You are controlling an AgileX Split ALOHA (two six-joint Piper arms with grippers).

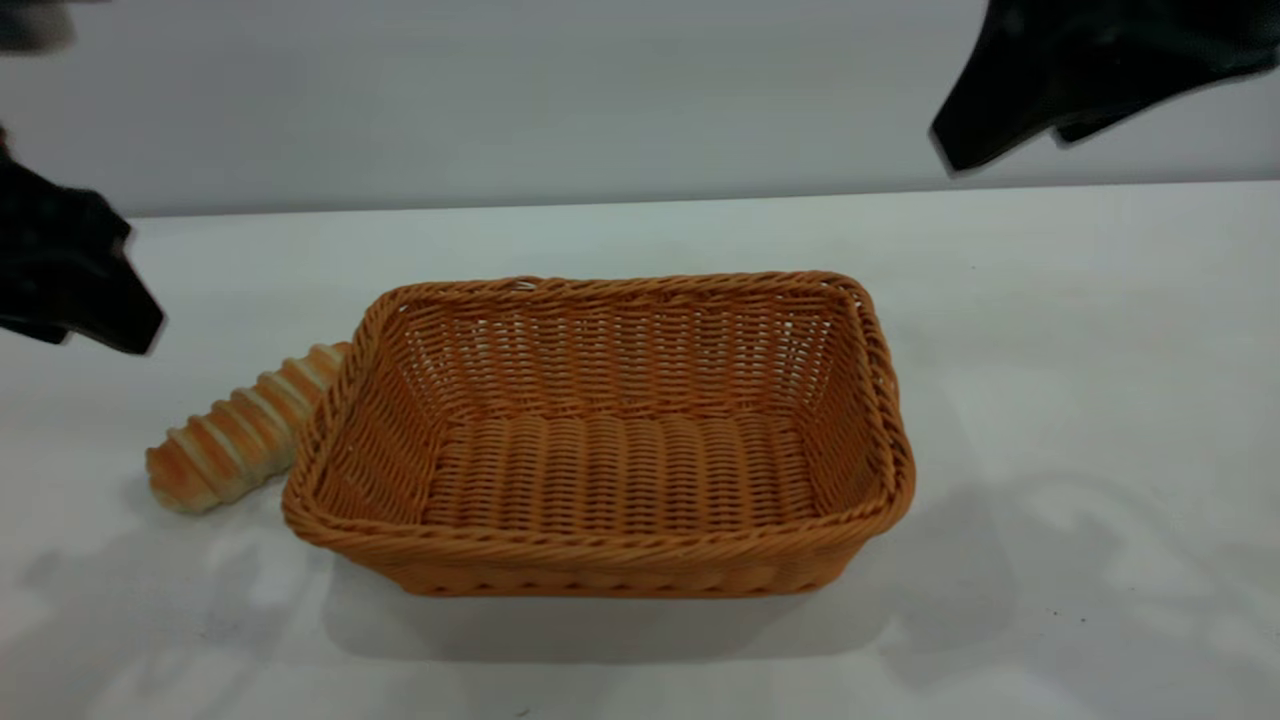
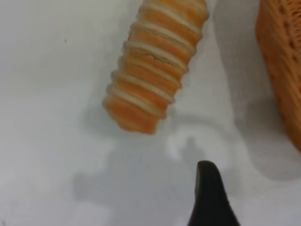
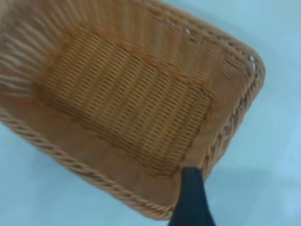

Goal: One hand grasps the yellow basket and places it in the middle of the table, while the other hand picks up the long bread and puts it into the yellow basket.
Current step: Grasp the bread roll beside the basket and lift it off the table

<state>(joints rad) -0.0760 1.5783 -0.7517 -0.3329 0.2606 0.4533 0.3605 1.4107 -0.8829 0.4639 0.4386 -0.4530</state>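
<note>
The yellow basket (image 1: 600, 440) stands empty on the white table (image 1: 1050, 330), about at its middle. The long bread (image 1: 240, 430) lies on the table against the basket's left end, its far tip hidden behind the rim. My left gripper (image 1: 100, 338) hangs open and empty above and left of the bread. In the left wrist view the bread (image 2: 153, 70) lies just beyond one dark finger (image 2: 209, 193). My right gripper (image 1: 1012, 145) is raised open at the upper right, apart from the basket. The right wrist view shows the basket (image 3: 127, 103) below one finger (image 3: 190, 197).
The table's far edge meets a plain grey wall (image 1: 600, 100). A few tiny dark specks (image 1: 1082, 620) mark the tabletop at the front right. Bare table lies right of the basket and in front of it.
</note>
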